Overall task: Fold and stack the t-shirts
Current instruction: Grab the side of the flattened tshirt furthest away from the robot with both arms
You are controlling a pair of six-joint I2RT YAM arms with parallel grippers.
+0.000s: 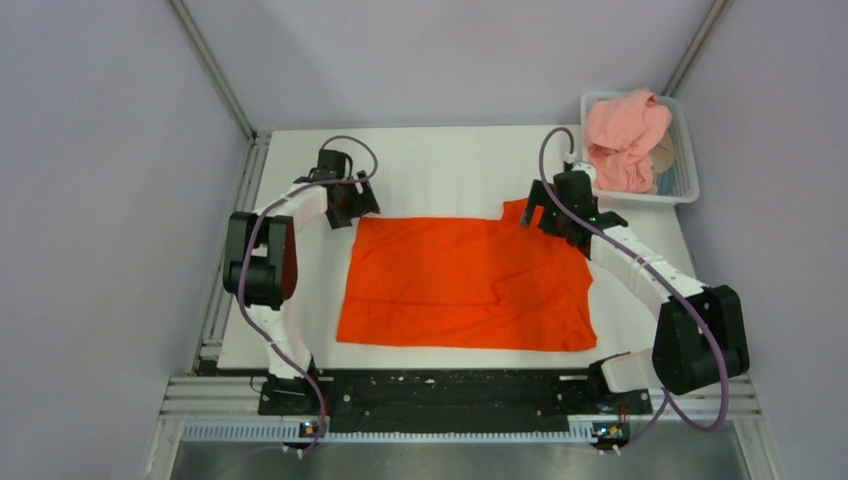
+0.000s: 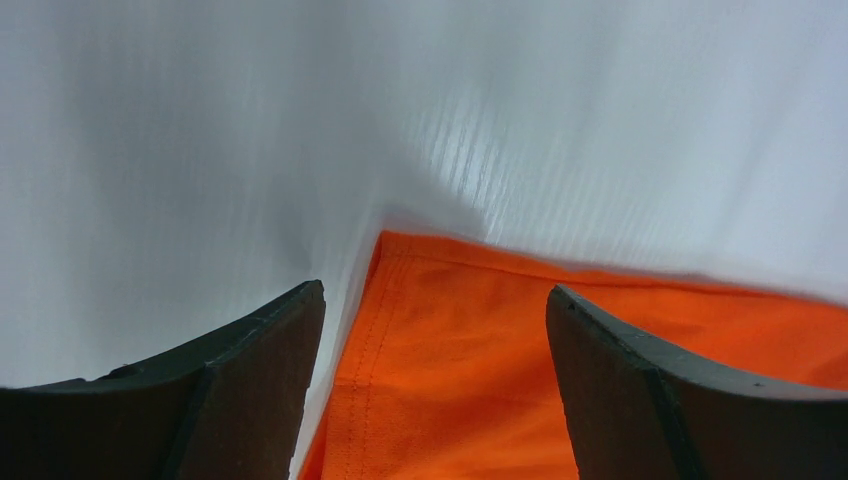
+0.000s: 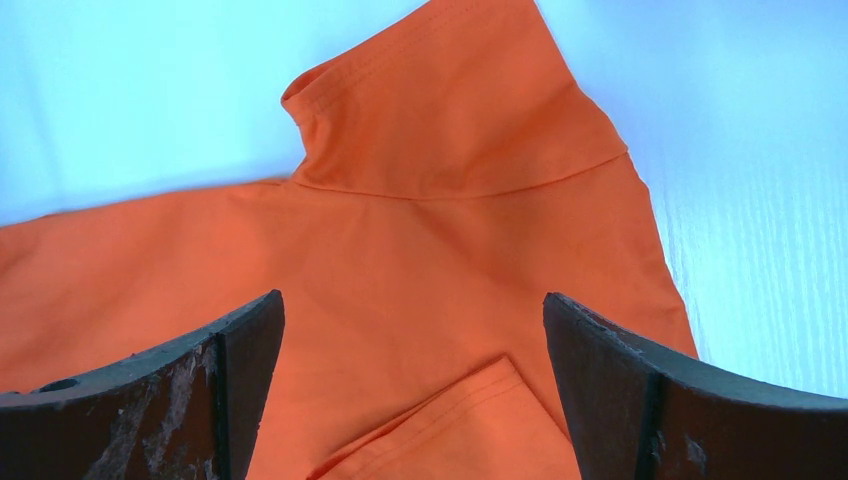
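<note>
The orange-red t-shirt (image 1: 465, 282) lies flat on the white table, partly folded, one sleeve sticking out at its far right corner. My left gripper (image 1: 352, 205) is open just above the shirt's far left corner; in the left wrist view that hemmed corner (image 2: 470, 350) lies between the black fingers (image 2: 255, 385). My right gripper (image 1: 545, 212) is open above the far right corner; the right wrist view shows the sleeve (image 3: 450, 110) and a folded hem edge (image 3: 470, 410) between its fingers (image 3: 215, 390). The pale pink t-shirt (image 1: 623, 138) is bunched in the basket.
A white mesh basket (image 1: 684, 182) stands at the table's far right corner, holding the pink shirt and other cloth. Grey walls enclose the table on the left, far and right sides. A black rail runs along the near edge.
</note>
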